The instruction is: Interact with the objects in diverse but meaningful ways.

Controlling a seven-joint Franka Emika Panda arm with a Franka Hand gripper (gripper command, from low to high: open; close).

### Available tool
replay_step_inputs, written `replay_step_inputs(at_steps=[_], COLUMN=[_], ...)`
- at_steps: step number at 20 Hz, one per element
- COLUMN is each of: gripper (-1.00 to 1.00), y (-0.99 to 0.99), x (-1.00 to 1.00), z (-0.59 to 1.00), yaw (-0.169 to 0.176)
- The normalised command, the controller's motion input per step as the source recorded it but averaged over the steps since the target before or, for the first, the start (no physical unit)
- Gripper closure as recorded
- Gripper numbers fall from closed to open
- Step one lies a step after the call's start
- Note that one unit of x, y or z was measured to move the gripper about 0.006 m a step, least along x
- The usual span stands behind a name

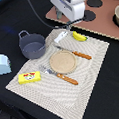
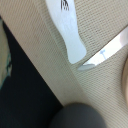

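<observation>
Beige woven placemat [image 1: 90,72] on dark table [image 1: 108,103]. Nearest, at the exterior view's left: flat yellow box with red print [image 1: 29,78] at the mat's edge, pale blue carton [image 1: 2,64] just off the mat. Mid-mat: round tan plate [image 1: 63,61], orange-handled fork [image 1: 59,75] on its near side, orange-handled knife [image 1: 76,53] on its far side. Grey-blue two-handled pot [image 1: 32,45] upright, left of the plate. Farther: small white piece [image 1: 61,37] flat on the mat, yellow banana [image 1: 79,36] just right of it. Gripper [image 1: 65,18] hangs above the white piece; fingers apart. Wrist view: white piece [image 2: 70,30] close beside the knife blade [image 2: 107,50].
</observation>
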Motion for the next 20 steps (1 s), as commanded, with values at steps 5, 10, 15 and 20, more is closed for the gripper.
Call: replay_step_inputs(at_steps=[5,10,15,20], gripper=[-1.0,-1.0,-1.0,-1.0], y=[0.16,0.33,0.23,0.08], x=[0.44,0.55,0.54,0.37], z=[0.0,0.07,0.05,-0.02], yaw=[-0.141,-0.072,-0.162,-0.179])
